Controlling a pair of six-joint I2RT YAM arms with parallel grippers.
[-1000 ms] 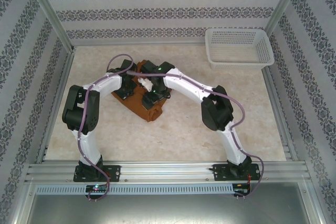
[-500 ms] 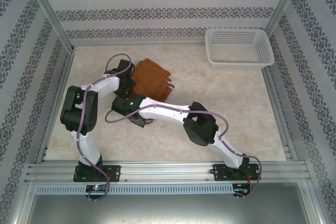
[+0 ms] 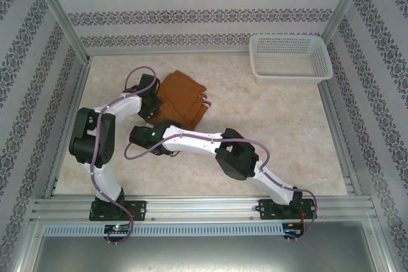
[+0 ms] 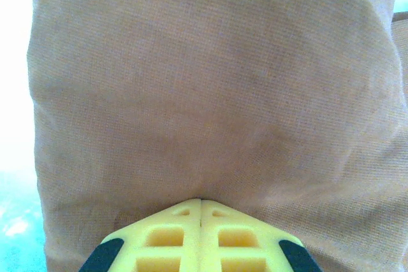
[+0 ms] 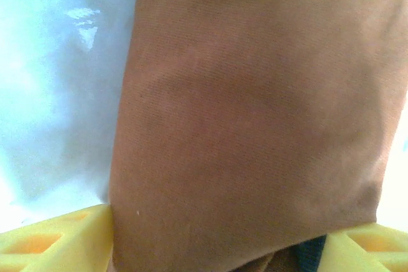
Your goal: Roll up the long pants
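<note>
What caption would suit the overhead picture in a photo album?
Two robot arms reach over folded rust-brown long pants on a pale table; a white mesh basket sits at the far right.

Likely a lab booth: aluminium frame (image 3: pixel 58 14), wallpapered panels (image 3: pixel 204 4), marbled table (image 3: pixel 268 119).

You have the pants (image 3: pixel 183 98) lying as a folded brown bundle on the table (image 3: pixel 274 125), left of centre. Your left arm (image 3: pixel 118 103) reaches its left edge; your right arm (image 3: pixel 191 141) stretches across along its near side. The white basket (image 3: pixel 290 58) sits well apart in the far right corner.
</note>
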